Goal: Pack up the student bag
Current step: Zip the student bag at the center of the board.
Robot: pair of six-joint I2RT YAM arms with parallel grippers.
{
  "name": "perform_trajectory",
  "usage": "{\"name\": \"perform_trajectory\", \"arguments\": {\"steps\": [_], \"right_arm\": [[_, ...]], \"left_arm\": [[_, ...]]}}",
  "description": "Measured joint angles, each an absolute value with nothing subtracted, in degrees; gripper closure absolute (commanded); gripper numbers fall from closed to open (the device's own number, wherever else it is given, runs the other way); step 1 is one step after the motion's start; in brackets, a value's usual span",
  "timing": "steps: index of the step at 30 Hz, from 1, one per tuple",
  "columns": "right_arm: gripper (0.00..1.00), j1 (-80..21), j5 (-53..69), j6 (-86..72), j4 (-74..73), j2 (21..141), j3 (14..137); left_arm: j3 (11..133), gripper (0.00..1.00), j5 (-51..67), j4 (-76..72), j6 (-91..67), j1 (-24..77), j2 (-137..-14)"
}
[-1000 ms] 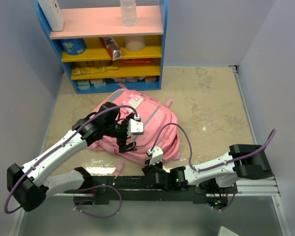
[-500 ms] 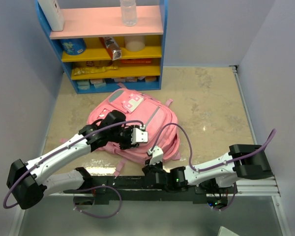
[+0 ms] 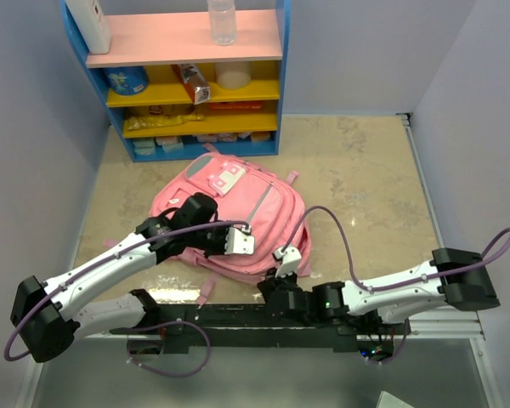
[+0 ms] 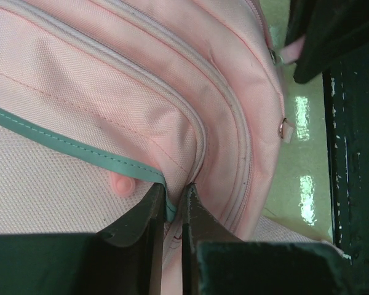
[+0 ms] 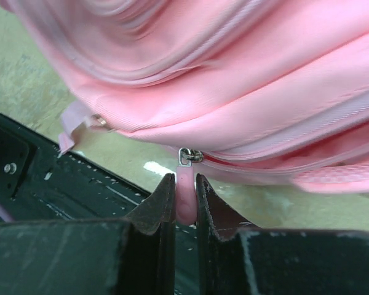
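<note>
On student bag [image 3: 259,200] — L tool [image 4: 172,192] pinches teal trim [image 4: 80,146], R tool [image 5: 184,181] clamps zip pull [image 5: 186,204].

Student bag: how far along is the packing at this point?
Done: little that shows. The bag lies flat on the table, one zip still partly open. In hand: the left gripper pinches the bag's fabric by a teal trim, and the right gripper pinches a zip pull at the near edge, seemingly to close it. Left: closing the zip; a bottle sits on the shelf.
</note>
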State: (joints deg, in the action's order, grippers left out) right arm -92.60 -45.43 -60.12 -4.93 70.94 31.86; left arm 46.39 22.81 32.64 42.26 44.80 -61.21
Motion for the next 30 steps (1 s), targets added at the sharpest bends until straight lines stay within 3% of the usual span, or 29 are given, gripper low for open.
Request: {"name": "perform_trajectory", "arguments": {"steps": [13, 20, 23, 25, 30], "right_arm": [[1.0, -87.7, -39.7, -63.5, -13.0, 58.7, 27.0], [1.0, -87.7, -38.8, -64.9, -14.9, 52.4, 26.0], [1.0, -87.7, -38.9, -64.6, -14.8, 52.9, 26.1], [1.0, -87.7, -38.8, -63.9, -14.1, 54.6, 26.4], [1.0, -87.7, -37.2, -60.6, -9.8, 61.7, 29.0]], "left_arm": [[46.9, 1.0, 22.5, 37.6, 50.2, 44.2, -61.1], [50.9, 1.0, 24.1, 47.9, 58.4, 40.8, -60.6], [53.5, 0.96, 24.5, 54.2, 61.8, 39.2, -61.7], [55.5, 0.84, 24.6, 58.6, 63.9, 37.8, -61.8], [61.1, 0.83, 24.1, 67.3, 66.0, 35.2, -61.8]]}}
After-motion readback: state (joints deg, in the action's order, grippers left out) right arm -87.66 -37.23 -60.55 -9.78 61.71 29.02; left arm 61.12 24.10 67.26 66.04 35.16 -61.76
